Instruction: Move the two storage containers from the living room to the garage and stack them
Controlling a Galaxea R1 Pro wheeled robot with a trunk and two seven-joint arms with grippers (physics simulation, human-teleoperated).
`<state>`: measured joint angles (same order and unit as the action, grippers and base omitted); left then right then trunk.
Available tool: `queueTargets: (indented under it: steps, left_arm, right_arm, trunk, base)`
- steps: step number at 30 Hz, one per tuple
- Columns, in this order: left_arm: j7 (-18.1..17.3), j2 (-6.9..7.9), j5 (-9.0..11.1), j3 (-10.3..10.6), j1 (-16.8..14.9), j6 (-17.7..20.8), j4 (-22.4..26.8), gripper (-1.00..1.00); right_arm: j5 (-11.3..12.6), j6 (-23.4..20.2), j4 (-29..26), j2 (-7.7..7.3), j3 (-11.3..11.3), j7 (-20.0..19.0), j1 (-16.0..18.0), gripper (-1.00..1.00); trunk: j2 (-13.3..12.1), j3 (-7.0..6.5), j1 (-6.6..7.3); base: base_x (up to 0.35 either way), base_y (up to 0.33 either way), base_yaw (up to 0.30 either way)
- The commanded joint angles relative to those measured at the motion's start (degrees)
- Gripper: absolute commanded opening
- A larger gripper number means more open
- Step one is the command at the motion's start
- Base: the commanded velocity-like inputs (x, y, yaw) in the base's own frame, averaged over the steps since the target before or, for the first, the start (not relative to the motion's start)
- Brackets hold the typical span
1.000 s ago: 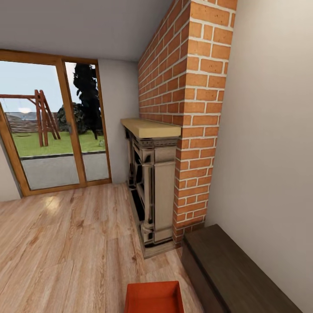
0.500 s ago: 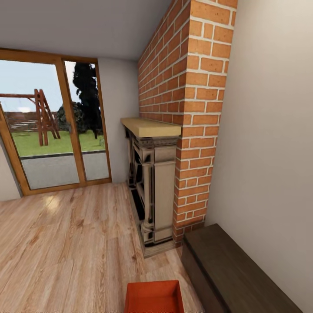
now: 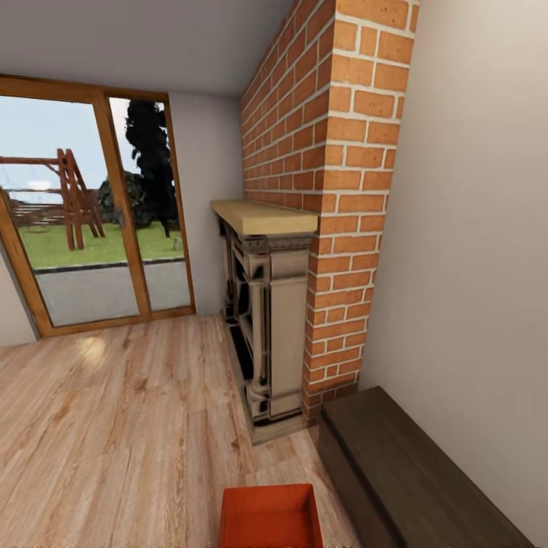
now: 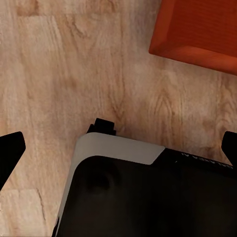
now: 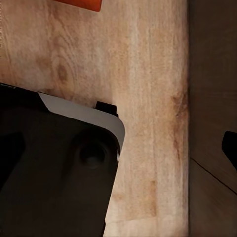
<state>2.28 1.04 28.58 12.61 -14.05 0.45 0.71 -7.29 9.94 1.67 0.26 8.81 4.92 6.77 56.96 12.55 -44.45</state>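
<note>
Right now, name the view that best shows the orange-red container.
The head view: the storage container shows its open top and three walls. The left wrist view catches one corner, the right wrist view a sliver.

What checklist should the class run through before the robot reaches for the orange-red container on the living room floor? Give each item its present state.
1. Container located: ok. One storage container lies on the wood plank floor just ahead of the robot.
2. Container empty: ok as far as shown; its near part is cut off in the head view.
3. Room beside it: ok on its left. The dark low cabinet stands close on its right.
4. Left gripper open: ok; fingertips sit far apart.
5. Right gripper open: ok; its fingertips also sit wide apart.
6. Second container located: cannot tell.
</note>
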Motion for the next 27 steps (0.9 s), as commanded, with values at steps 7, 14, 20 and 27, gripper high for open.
queueTargets:
  steps: [7,14,20,27]
  left_arm:
    - [0.18,0.01,0.43,0.49,-0.02,0.05,0.08,1.00]
    - [0.18,0.01,0.42,0.57,-0.02,0.06,0.08,1.00]
    - [0.18,0.01,0.42,0.55,-0.02,0.06,0.08,1.00]
    - [0.18,-0.02,0.42,0.57,-0.02,0.06,0.08,1.00]
  right_arm:
    - [-0.53,0.17,0.18,-0.03,0.16,0.00,0.08,1.00]
    - [-0.47,0.16,0.18,-0.05,0.23,-0.01,0.08,1.00]
    - [-0.46,0.16,0.18,-0.07,0.18,-0.02,0.08,1.00]
    - [-0.45,0.17,0.17,-0.01,0.00,0.05,0.08,1.00]
  trunk:
    - [0.05,0.72,0.00]
    - [0.05,1.37,0.00]
    - [0.05,1.93,0.00]
    - [0.05,2.57,0.00]
  base:
    - [0.000,0.000,0.000]
    - [0.000,0.000,0.000]
    - [0.000,0.000,0.000]
    - [0.000,0.000,0.000]
